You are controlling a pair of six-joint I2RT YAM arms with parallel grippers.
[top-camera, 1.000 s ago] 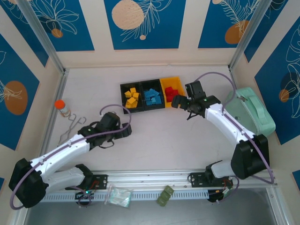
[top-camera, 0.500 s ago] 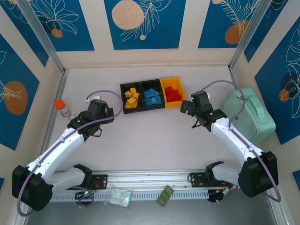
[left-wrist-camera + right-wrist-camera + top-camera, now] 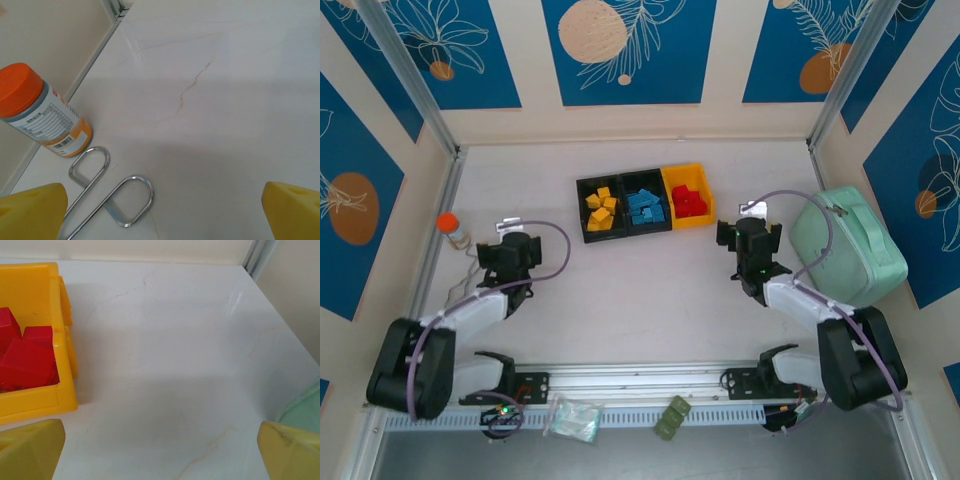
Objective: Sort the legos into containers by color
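The containers sit in a row at the back centre. A black bin holds yellow legos, and a second black bin holds blue legos. Red legos lie in the yellow-orange bin. My left gripper hangs open over bare table at the left, well away from the bins, with nothing between its yellow fingers. My right gripper is open and empty too, just right of the yellow-orange bin.
An orange-capped bottle stands by the left wall, with bent metal wire tongs lying beside it. A mint-green case sits at the right. A plastic bag and an olive-green toy lie past the near rail.
Both arms have folded back from the bins. The left gripper swung left toward the bottle and the right gripper drew right and nearer, toward the case. Both stayed open.
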